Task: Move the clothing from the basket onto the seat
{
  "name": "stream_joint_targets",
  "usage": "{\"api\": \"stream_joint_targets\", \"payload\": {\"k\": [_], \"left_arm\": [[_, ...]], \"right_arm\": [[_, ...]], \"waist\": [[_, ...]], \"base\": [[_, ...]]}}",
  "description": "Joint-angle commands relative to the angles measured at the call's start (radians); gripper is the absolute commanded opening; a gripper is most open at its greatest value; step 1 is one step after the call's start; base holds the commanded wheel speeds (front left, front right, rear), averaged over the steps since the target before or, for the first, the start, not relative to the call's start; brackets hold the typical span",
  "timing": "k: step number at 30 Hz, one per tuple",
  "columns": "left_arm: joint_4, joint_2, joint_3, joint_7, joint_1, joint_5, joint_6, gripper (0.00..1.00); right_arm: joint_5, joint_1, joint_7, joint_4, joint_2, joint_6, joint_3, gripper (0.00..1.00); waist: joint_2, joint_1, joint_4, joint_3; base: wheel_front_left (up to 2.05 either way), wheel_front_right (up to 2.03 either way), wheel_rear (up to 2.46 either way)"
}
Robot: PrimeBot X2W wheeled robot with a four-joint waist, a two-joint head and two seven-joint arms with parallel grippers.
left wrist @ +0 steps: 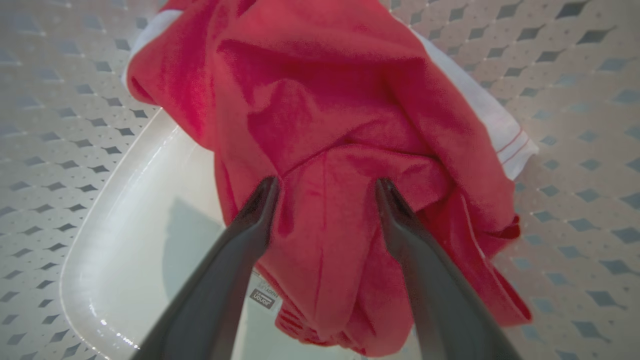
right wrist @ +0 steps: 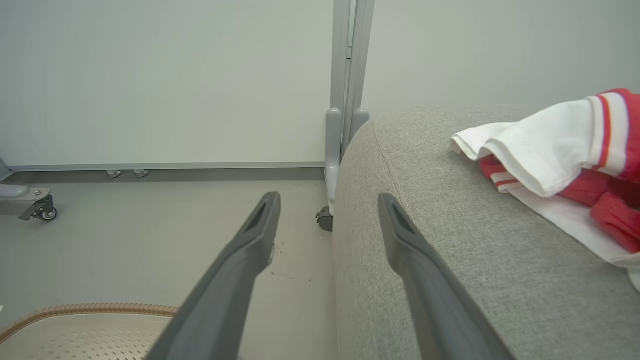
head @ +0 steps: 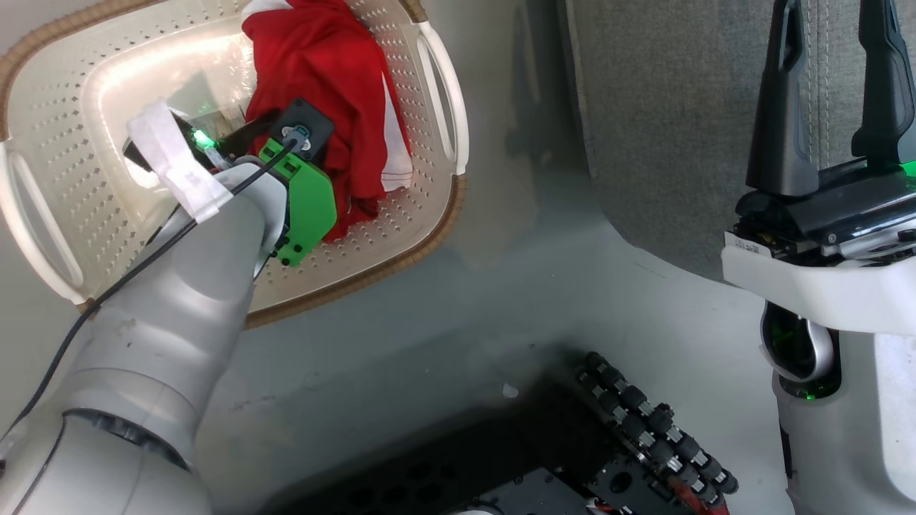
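Note:
One red garment (head: 322, 64) with a white panel lies bunched against the right wall of the cream basket (head: 71, 143). My left wrist (head: 297, 179) reaches down into the basket and covers its own fingers in the head view. In the left wrist view the left gripper (left wrist: 327, 185) is open, its tips against a raised fold of the red garment (left wrist: 325, 100), which bulges between them. The right gripper (head: 831, 28) stands open and empty by the edge of the grey seat (head: 680, 107). A second red and white garment (right wrist: 560, 145) lies on the seat (right wrist: 450, 250), to the right of the right gripper (right wrist: 328, 200).
My dark wheeled base (head: 644, 429) fills the bottom of the head view. A grey panel stand on castors (right wrist: 345, 100) rises behind the seat's corner, and another castor foot (right wrist: 35, 205) sits at far left. Pale floor (head: 515, 250) separates basket and seat.

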Motion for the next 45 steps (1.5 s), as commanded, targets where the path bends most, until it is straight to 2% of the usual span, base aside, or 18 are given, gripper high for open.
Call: {"api": "stream_joint_targets", "payload": {"k": [1,6,15,16,17,18,29,35,41,45], "left_arm": [[0.007,0.029,-0.005,0.004,-0.031,-0.004,-0.002,1.00],[0.015,0.044,-0.018,0.033,-0.033,0.004,0.021,1.00],[0.019,0.044,-0.069,0.043,-0.043,0.030,0.015,1.00],[0.019,0.044,-0.078,0.036,-0.045,0.038,0.017,0.77],[0.020,0.046,-0.085,0.031,-0.043,0.042,0.018,0.19],[0.020,0.047,-0.086,0.028,-0.041,0.041,0.019,0.00],[0.021,0.053,-0.108,-0.036,-0.036,0.036,0.045,0.00],[0.021,0.036,-0.055,-0.125,-0.027,-0.025,0.072,0.00],[-0.006,-0.008,-0.033,-0.194,0.049,-0.077,0.065,0.00],[-0.053,-0.033,-0.012,-0.210,0.128,-0.112,0.078,0.00]], "right_arm": [[-0.001,-0.005,-0.003,-0.009,0.000,-0.001,0.002,1.00],[0.006,0.005,-0.003,-0.014,0.000,-0.001,-0.002,1.00],[0.015,0.011,-0.003,-0.021,0.000,-0.001,-0.008,1.00],[0.016,0.011,-0.003,-0.021,0.000,-0.001,-0.007,1.00],[0.017,0.010,-0.003,-0.022,0.000,-0.001,-0.006,1.00],[0.018,0.010,-0.003,-0.023,0.000,-0.001,-0.005,1.00],[0.015,-0.012,-0.003,-0.026,0.000,-0.001,-0.004,1.00],[0.027,-0.044,-0.003,-0.017,0.000,-0.001,0.008,1.00],[0.008,-0.024,-0.003,0.026,-0.001,-0.001,-0.010,1.00],[-0.003,0.013,-0.003,0.074,-0.001,-0.001,-0.014,1.00]], "waist": [[0.0000,-0.0002,-0.010,0.012],[0.0000,-0.0002,-0.014,0.018],[0.0000,-0.0002,-0.013,0.024],[0.0000,-0.0002,-0.013,0.025],[0.0000,-0.0002,-0.014,0.025],[0.0000,-0.0002,-0.014,0.025],[0.0000,-0.0002,-0.013,0.019],[0.0000,-0.0002,-0.006,-0.004],[0.0000,-0.0002,0.062,-0.123],[0.0000,-0.0002,0.111,-0.233]], "base": [[0.00,0.00,0.00],[0.00,0.00,0.00],[0.00,0.00,0.00],[0.00,0.00,0.00],[0.00,0.00,0.00],[0.00,0.00,0.00],[0.00,0.00,0.00],[0.00,0.00,0.00],[0.00,0.00,0.00],[0.00,0.00,0.00]]}}
